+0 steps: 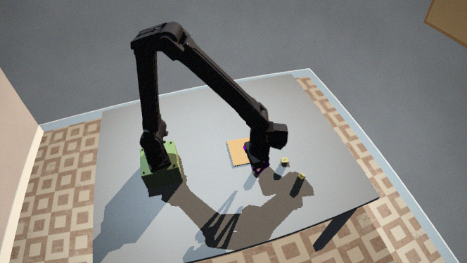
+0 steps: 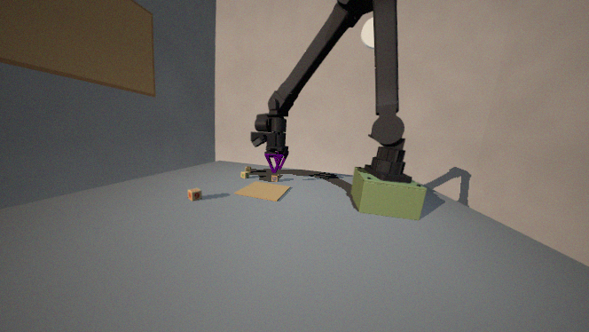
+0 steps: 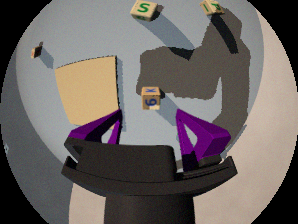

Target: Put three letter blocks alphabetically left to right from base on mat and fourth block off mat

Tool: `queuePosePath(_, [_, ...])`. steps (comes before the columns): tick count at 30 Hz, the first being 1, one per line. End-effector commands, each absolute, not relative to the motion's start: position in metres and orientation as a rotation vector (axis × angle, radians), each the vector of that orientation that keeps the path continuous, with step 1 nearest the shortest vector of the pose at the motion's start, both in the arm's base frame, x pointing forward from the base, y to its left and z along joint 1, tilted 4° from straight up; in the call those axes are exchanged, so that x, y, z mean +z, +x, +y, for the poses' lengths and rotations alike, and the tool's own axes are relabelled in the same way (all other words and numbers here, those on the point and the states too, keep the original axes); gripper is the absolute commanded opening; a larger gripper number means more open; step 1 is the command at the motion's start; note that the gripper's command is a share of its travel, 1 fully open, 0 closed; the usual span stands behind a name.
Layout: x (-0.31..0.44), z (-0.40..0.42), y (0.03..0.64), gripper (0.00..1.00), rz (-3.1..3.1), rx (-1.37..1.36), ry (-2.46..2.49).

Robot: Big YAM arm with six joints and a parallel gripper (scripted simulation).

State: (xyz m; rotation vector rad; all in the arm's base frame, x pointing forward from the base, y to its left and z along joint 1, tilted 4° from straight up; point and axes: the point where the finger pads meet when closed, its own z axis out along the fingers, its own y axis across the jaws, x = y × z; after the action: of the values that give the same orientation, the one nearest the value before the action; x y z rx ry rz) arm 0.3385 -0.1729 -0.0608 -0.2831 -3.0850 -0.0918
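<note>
My gripper (image 2: pixel 275 170) (image 3: pixel 149 113) is open and empty, above and beside a block with blue K and 6-or-9 faces (image 2: pixel 275 177) (image 3: pixel 151 98); which face is on top I cannot tell. The tan mat (image 1: pixel 240 155) (image 2: pixel 262 192) (image 3: pixel 90 87) lies flat beside that block. A block with a green S on top (image 1: pixel 284 160) (image 2: pixel 244 175) (image 3: pixel 144 9) lies beyond. Another green-marked block (image 1: pixel 302 176) (image 2: pixel 248 169) (image 3: pixel 211 7) is near it, its top character unclear. A block with a red side character (image 2: pixel 194 194) (image 3: pixel 36 51) lies beyond the mat, mostly hidden in the top view.
The green base box (image 1: pixel 162 172) (image 2: pixel 390 200) carries the arm. The arm's shadow covers the table beside the two green-marked blocks. The table's edge (image 1: pixel 302 227) runs beyond them in the top view. All four blocks lie off the mat.
</note>
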Motion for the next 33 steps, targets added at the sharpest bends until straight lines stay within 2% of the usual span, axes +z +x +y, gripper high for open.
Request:
queuePosePath(1, [-0.035, -0.193, 0.368, 0.73, -3.159, -0.047, -0.284])
queuePosePath(33, [0.010, -0.195, 0.368, 0.73, -3.157, -0.048, -0.283])
